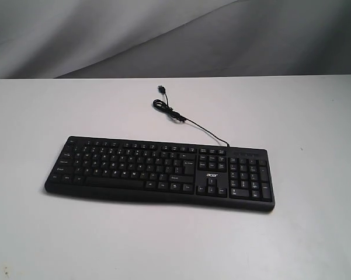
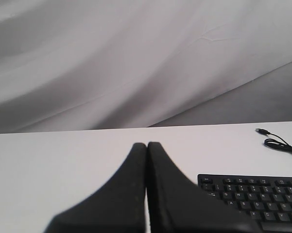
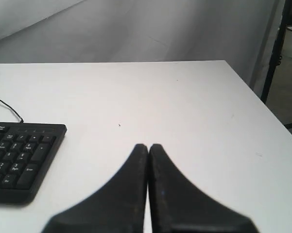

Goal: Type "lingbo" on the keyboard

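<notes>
Two pincers, one keyboard. White table (image 1: 47,233) beneath both my pincers; black keyboard (image 1: 160,171) flat on it, lying between them, letter end nearer my left pincer (image 2: 146,145), number pad nearer my right pincer (image 3: 148,146), touching neither; both pincers closed tight, fingers pressed together, gripping nothing, held over bare table; thin black cable (image 1: 187,119) leaves the keyboard's far edge, beyond both pincers, looping once; its plug (image 1: 163,88) lies loose at the end.
</notes>
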